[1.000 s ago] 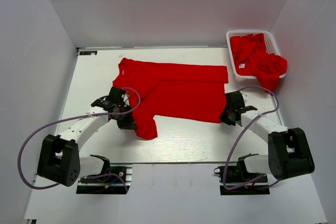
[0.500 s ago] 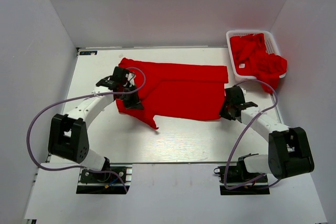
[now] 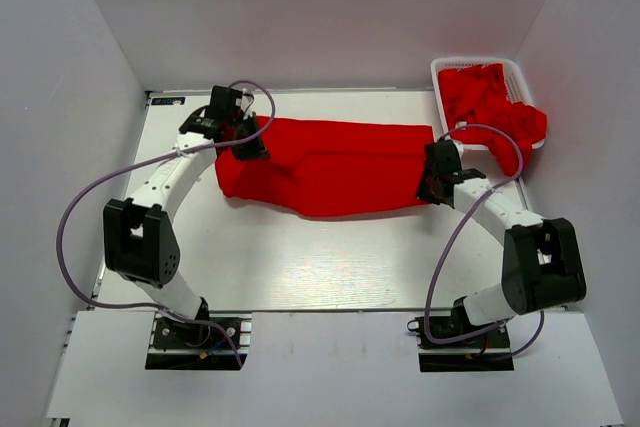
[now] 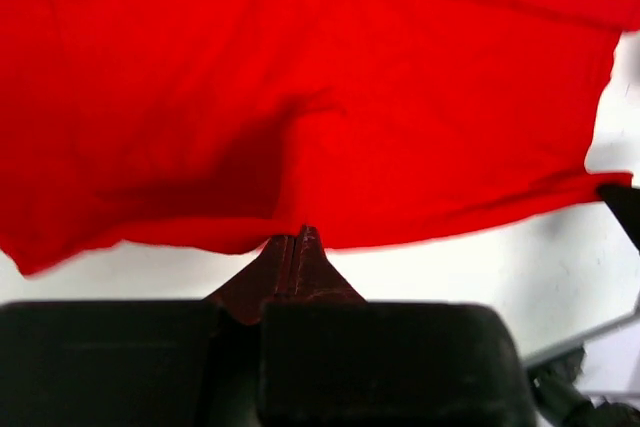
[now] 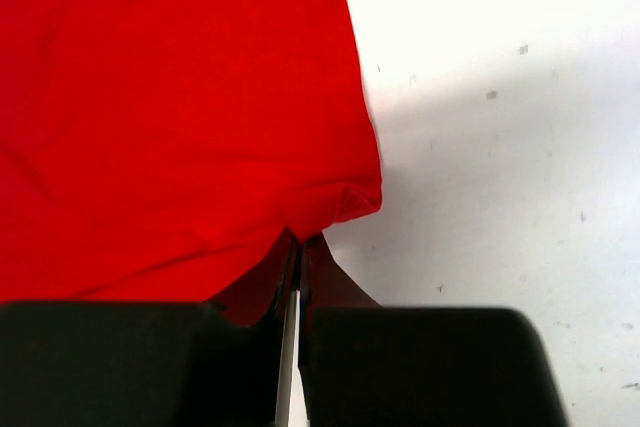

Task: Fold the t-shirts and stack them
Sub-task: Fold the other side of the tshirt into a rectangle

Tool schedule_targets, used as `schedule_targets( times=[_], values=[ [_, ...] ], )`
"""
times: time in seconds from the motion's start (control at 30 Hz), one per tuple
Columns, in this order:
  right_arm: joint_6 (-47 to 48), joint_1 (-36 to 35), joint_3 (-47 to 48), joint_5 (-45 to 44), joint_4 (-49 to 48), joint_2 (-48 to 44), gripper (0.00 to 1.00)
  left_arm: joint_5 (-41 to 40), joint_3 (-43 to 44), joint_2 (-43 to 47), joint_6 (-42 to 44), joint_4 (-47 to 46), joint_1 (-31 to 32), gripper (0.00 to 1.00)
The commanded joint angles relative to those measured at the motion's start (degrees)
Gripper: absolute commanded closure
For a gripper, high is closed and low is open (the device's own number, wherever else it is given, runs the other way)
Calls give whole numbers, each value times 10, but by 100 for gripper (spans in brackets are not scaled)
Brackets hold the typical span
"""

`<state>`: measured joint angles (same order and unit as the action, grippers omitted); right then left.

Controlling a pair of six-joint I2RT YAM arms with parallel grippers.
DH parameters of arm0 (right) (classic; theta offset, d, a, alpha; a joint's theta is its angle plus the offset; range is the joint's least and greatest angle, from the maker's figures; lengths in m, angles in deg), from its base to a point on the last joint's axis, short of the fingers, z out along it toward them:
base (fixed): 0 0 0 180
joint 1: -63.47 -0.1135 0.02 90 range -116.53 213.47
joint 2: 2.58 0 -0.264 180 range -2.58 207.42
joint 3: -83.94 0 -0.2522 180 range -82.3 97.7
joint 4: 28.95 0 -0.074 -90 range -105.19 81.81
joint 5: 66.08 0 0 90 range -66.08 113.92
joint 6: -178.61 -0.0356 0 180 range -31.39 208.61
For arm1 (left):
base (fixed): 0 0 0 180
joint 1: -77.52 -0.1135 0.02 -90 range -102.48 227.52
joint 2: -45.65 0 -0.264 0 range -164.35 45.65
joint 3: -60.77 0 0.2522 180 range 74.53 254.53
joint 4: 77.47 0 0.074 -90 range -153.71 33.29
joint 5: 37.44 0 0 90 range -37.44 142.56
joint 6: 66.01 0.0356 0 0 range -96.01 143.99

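Jaws: left gripper (image 3: 245, 141) and right gripper (image 3: 431, 186) both pinch t-shirt (image 3: 340, 167) | near edge folded farther back than before

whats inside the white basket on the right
A crumpled heap of red t-shirts fills the basket, one draping over its near right rim, a small white label showing. The heap covers the basket's floor, so their number cannot be told.

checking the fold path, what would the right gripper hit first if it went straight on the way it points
The red t-shirt: the right gripper is shut on its corner, and the cloth lies straight ahead of the fingers. Bare table is off to the side. Depth is hard to judge.
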<state>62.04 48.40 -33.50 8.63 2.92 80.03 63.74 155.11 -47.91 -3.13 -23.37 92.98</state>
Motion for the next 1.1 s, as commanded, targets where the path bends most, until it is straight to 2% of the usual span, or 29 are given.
schedule_targets(
  times=[0.0, 0.13, 0.47, 0.87, 1.07],
  values=[
    [21, 2, 44, -29, 15, 17, 100, -13, 46, -14, 41, -44, -5, 100],
    [26, 1, 72, -33, 18, 33, 100, 1, 71, -36, 100, -71, -11, 100],
    [41, 7, 128, -56, 33, 73, 100, -16, 136, -82, 183, -100, -28, 100],
    [45, 18, 185, -64, 46, 116, 100, -16, 194, -142, 223, -127, -52, 100],
    [51, 21, 220, -50, 44, 149, 100, 18, 205, -171, 243, -159, -64, 100]
  ],
)
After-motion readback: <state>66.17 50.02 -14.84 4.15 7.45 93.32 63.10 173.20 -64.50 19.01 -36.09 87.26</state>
